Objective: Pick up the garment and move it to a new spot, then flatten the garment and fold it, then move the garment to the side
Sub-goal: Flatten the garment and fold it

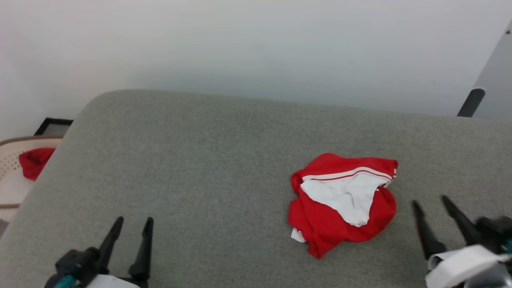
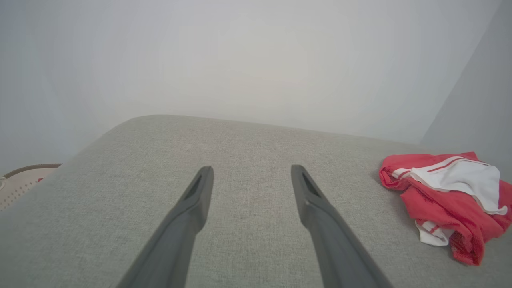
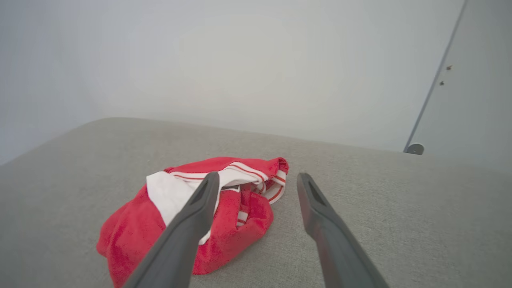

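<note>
The garment lies crumpled in a heap on the grey cushion, right of centre: red cloth with a white sleeve and red-white striped trim on top; its print is hidden in the folds. My right gripper is open just to the garment's right, above the cushion, holding nothing. In the right wrist view the garment sits left of and partly behind my left finger. My left gripper is open at the lower left, far from the garment, which lies at that wrist view's right edge.
The grey cushion spreads wide to the left and back, ending at a white wall. A pale perforated basket with another red cloth stands off the cushion's left edge. A dark doorstop is at the far right.
</note>
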### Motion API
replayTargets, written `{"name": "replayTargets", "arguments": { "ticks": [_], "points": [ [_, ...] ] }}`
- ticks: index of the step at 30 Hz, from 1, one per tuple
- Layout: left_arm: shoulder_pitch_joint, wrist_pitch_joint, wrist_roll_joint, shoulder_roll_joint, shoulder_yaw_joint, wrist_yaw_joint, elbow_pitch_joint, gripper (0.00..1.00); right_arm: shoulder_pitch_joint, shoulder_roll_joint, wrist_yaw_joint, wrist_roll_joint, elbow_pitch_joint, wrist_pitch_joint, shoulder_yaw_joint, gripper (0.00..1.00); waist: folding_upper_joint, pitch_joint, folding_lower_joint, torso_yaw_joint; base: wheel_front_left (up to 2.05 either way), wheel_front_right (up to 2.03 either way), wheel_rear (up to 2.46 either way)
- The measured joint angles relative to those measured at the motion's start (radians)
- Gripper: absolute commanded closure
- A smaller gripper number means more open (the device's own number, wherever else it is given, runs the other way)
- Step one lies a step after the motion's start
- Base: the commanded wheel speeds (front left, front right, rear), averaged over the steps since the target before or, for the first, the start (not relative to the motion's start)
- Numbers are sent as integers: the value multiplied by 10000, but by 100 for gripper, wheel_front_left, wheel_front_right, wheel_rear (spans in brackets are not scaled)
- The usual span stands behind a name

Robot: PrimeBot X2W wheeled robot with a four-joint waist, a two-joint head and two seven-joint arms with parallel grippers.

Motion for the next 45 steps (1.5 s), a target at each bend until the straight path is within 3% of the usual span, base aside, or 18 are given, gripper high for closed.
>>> {"name": "replayTargets", "arguments": {
  "ticks": [13,18,25,26,27,28,31,33,40,45],
  "points": [
    [-393,0,-86,-867,-353,0,50,0,-3185,-4978,2,2846,-1501,4742,6004,0,0,942,0,696,0,0,0],
    [-749,0,-138,-1101,-502,0,59,0,-4791,-5879,2,3269,-1689,5492,7760,0,0,1452,0,996,0,0,0],
    [-1055,0,-196,-1377,-577,0,211,0,-6213,-6527,2,3848,-1317,5613,9935,0,0,2014,0,1470,0,0,0],
    [-1056,0,-196,-1400,-579,0,224,0,-6376,-6560,2,3937,-1237,5515,10088,4,0,2076,0,1527,0,0,0],
    [-1058,0,-196,-1425,-573,0,228,0,-6514,-6567,2,3981,-1160,5402,10222,21,0,2130,0,1577,0,0,0],
    [-1063,0,-196,-1448,-571,0,228,0,-6642,-6585,2,4036,-1103,5304,10339,53,0,2185,0,1618,0,0,0],
    [-1098,0,-240,-1517,-577,0,236,0,-6996,-6644,2,4098,-951,5032,10776,67,0,2322,0,1703,0,0,0],
    [-1149,0,-261,-1549,-579,0,249,0,-7173,-6644,2,4230,-842,4907,11076,100,0,2388,0,1735,0,0,0],
    [-1182,0,-295,-1595,-562,0,305,0,-7656,-6525,4,4550,-441,4134,11457,100,0,2353,1,1674,0,0,0],
    [-1109,0,-351,-1567,-477,0,320,0,-7796,-6479,4,5177,-295,3501,11041,100,0,2194,0,1521,0,0,0]
  ]
}}
